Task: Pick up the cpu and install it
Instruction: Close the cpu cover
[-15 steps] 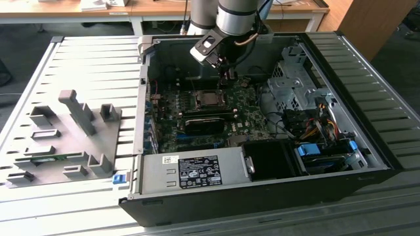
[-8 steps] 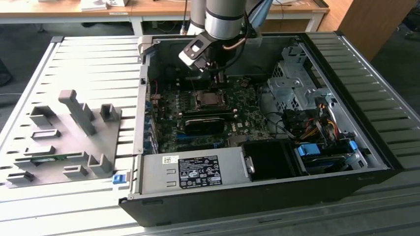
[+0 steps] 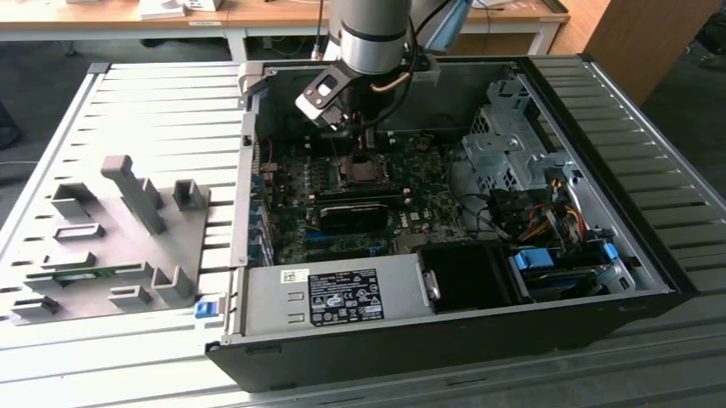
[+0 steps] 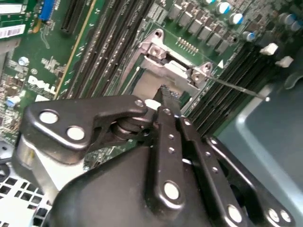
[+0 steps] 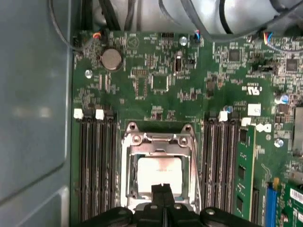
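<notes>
One cpu [image 5: 159, 171], silver top up, lying flat and square inside the metal-framed socket [image 5: 156, 138] on the motherboard [image 5: 156, 85], between two banks of memory slots [image 5: 97, 165]. One gripper [image 5: 163, 190], fingers [image 5: 157, 194] pressed together with nothing between them, tips poised over one edge of the cpu, contact not discernible. Bearing for the move, exterior view: cpu at 6 o'clock from the fingers, just beneath them; square, so no long axis; sole arm [image 3: 375, 34] standing directly above.
</notes>
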`<state>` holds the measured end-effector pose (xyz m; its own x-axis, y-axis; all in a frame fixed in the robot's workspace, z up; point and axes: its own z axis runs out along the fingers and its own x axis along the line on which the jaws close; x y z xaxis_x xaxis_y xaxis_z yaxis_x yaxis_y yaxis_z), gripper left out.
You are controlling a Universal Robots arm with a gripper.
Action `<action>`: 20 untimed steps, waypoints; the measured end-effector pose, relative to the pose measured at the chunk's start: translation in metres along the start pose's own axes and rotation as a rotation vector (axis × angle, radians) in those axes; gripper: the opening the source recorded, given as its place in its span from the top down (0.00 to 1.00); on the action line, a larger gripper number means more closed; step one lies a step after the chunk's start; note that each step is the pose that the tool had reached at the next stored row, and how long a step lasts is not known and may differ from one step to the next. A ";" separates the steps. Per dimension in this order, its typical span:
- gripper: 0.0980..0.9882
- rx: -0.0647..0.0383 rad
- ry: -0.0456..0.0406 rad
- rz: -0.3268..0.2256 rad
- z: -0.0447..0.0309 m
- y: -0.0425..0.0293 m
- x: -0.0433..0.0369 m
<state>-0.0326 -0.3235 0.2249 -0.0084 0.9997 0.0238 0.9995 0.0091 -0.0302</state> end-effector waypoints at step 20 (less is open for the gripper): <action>0.99 -0.001 -0.0002 0.000 0.0235 -0.0099 -0.0005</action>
<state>-0.0432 -0.3235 0.2018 -0.0087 0.9997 0.0236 0.9995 0.0094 -0.0294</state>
